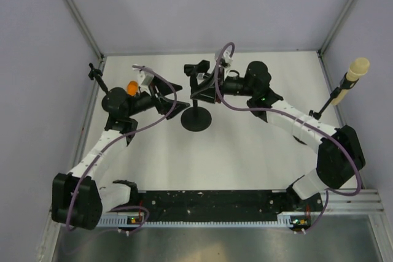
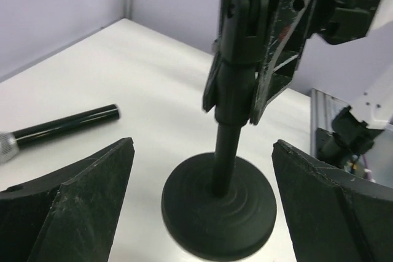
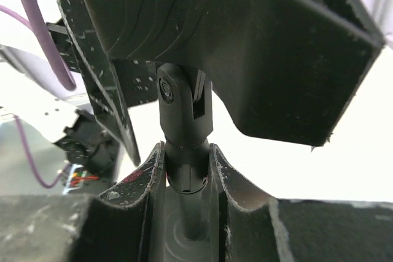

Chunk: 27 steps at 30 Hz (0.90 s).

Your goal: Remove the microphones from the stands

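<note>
The black stand (image 1: 196, 119) is upright mid-table on its round base (image 2: 218, 204). The clip on top (image 1: 198, 69) looks empty. The microphone (image 2: 67, 124), a black handle with a silver head, lies flat on the table to the left in the left wrist view. I cannot make it out in the top view. My right gripper (image 1: 201, 90) is shut on the stand's pole just below the clip joint (image 3: 184, 145). My left gripper (image 1: 180, 100) is open, with its fingers (image 2: 92, 182) high up near the pole and not touching it.
A beige foam-headed microphone (image 1: 355, 72) is held in a stand on the table's right side. An orange ball (image 1: 132, 86) shows behind my left wrist, and a small black clamp (image 1: 93, 73) is at the left edge. A black rail (image 1: 245, 204) runs along the near edge.
</note>
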Each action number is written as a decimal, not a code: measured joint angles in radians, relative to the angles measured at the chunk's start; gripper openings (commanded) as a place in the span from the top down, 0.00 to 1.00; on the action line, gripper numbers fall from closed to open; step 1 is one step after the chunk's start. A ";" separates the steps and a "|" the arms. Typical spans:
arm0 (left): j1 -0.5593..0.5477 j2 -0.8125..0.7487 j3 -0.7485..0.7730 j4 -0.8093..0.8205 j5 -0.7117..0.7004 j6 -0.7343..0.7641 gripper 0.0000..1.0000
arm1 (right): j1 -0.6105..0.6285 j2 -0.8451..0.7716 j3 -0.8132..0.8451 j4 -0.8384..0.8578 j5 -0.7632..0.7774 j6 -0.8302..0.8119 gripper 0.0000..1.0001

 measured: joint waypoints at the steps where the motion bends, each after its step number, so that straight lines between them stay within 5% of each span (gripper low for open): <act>1: 0.021 -0.005 0.000 -0.016 -0.004 0.010 0.01 | -0.005 0.000 0.014 -0.042 0.016 -0.039 1.00; 13: 0.150 -0.060 0.151 -0.492 -0.125 0.335 0.01 | -0.135 0.001 0.075 -0.280 0.232 -0.317 1.00; 21: 0.182 -0.170 0.167 -0.800 -0.299 0.542 0.01 | -0.187 0.019 0.090 -0.251 0.491 -0.461 1.00; 27: 0.216 -0.213 0.167 -0.865 -0.332 0.591 0.01 | -0.198 0.138 0.138 -0.184 0.671 -0.496 1.00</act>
